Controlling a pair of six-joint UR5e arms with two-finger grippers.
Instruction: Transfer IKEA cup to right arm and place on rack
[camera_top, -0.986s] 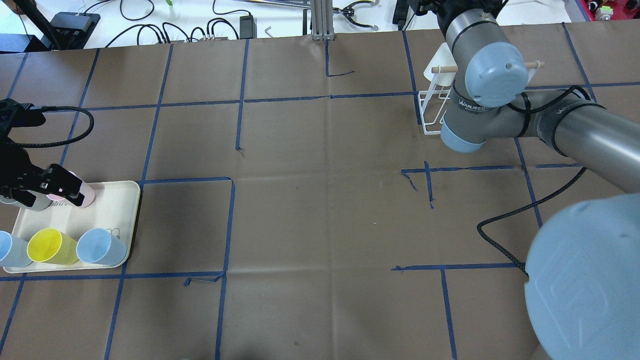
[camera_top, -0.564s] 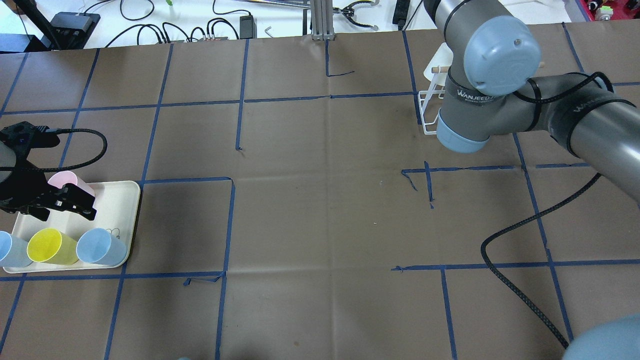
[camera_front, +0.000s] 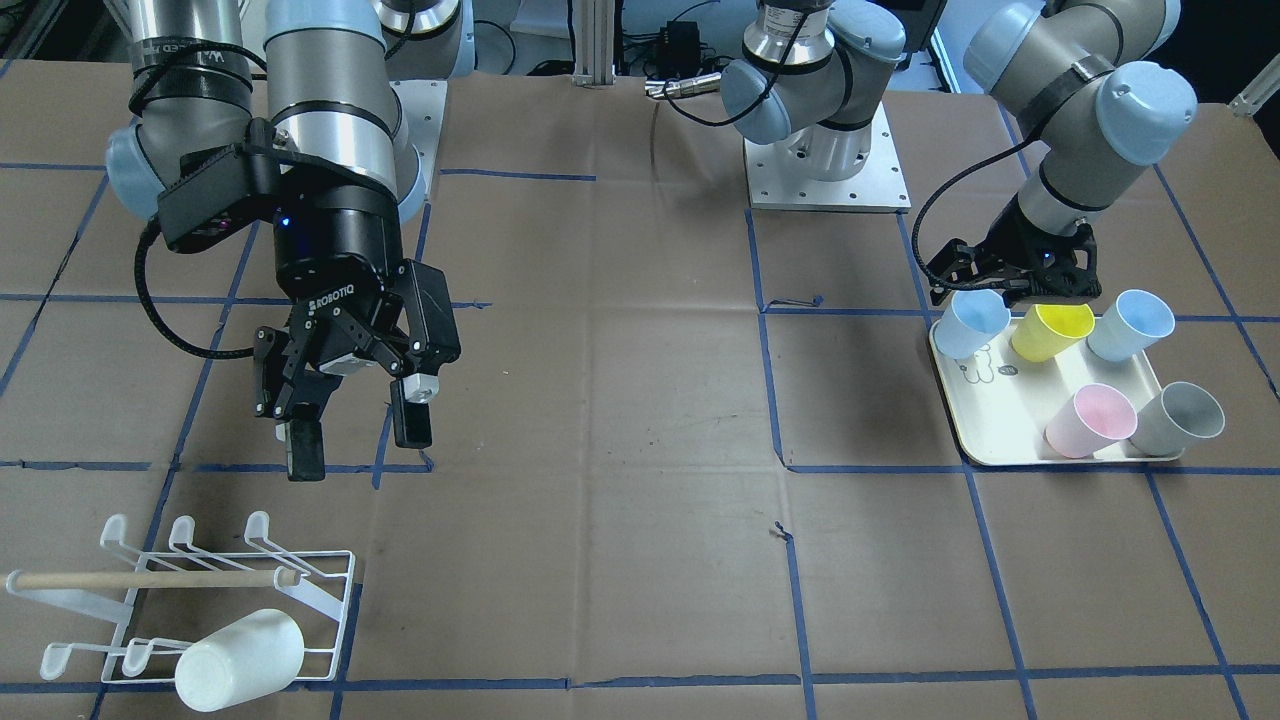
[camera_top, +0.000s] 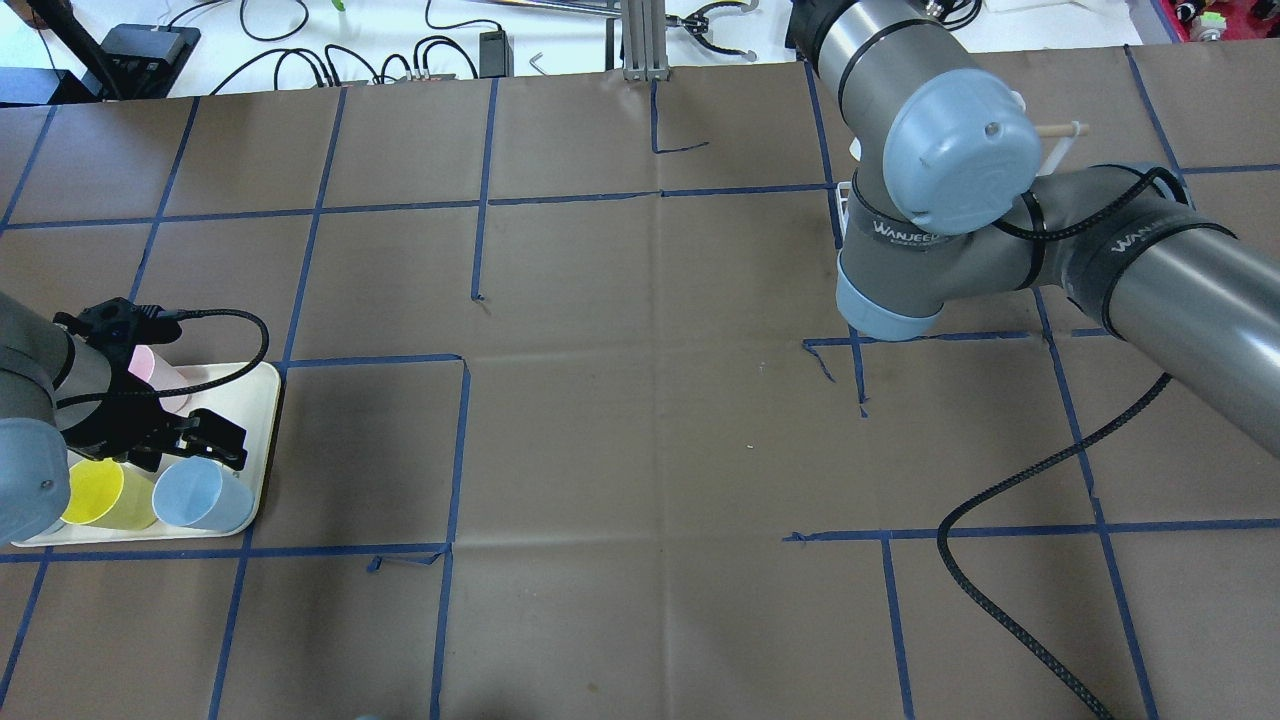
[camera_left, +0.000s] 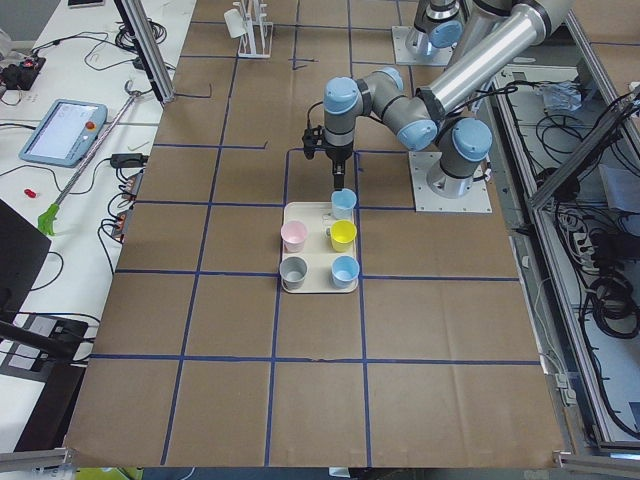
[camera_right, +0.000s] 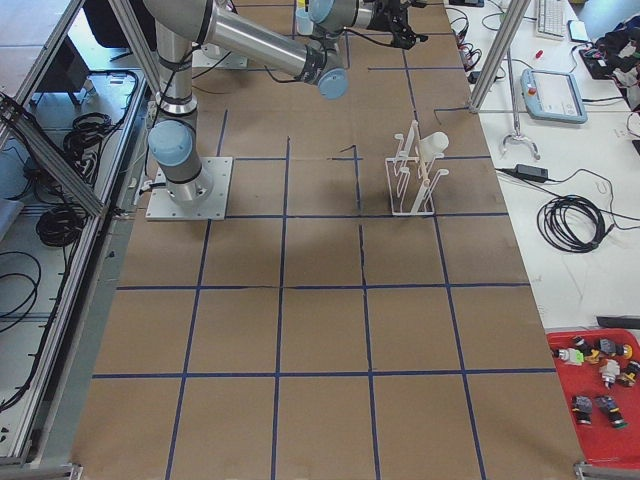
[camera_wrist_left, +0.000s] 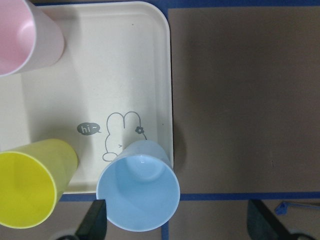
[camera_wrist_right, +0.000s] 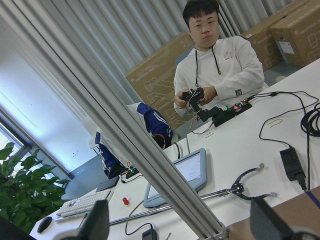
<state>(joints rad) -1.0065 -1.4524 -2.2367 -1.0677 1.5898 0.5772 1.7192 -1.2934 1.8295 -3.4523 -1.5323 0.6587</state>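
Note:
Several IKEA cups stand on a cream tray (camera_front: 1000, 430): light blue (camera_front: 970, 322), yellow (camera_front: 1050, 330), a second light blue (camera_front: 1130, 322), pink (camera_front: 1092, 420) and grey (camera_front: 1180, 418). My left gripper (camera_front: 1010, 288) is open and hovers just above the corner light blue cup (camera_wrist_left: 137, 192). That cup sits near the left finger (camera_wrist_left: 95, 225) in the left wrist view. My right gripper (camera_front: 355, 435) is open and empty, held above the table short of the white wire rack (camera_front: 180, 590). A white cup (camera_front: 240, 660) rests on the rack.
In the overhead view the right arm's elbow (camera_top: 960, 160) covers most of the rack; only the dowel end (camera_top: 1062, 128) shows. Cables, tools and an operator are beyond the table's far edge. Blue tape lines grid the brown table.
My left gripper moved from beside the pink cup toward the tray's near side, over the light blue cup. The right arm swung left, away from the rack.

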